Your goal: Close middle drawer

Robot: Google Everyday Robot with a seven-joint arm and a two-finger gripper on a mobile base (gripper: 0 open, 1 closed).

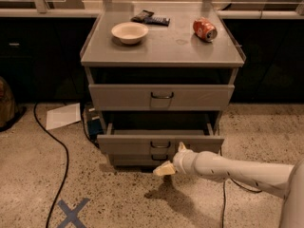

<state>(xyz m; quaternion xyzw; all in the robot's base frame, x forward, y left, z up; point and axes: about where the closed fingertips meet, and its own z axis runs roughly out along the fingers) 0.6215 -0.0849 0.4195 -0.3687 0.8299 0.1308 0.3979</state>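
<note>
The middle drawer is a wide, shallow grey drawer with a small dark wire handle. It stands pulled out from the grey cabinet, and its tray interior shows as a thin strip. My gripper is at the end of the white arm that comes in from the lower right. It sits just in front of the drawer's front panel, slightly right of and below the handle. One cream fingertip points down-left and the other points up against the panel. The gripper is open and holds nothing.
A taller top drawer is shut above, and a darker bottom drawer front sits below. On the cabinet top are a bowl, a red can and a dark packet. A black cable, a sheet of paper and a blue tape cross lie on the floor at left.
</note>
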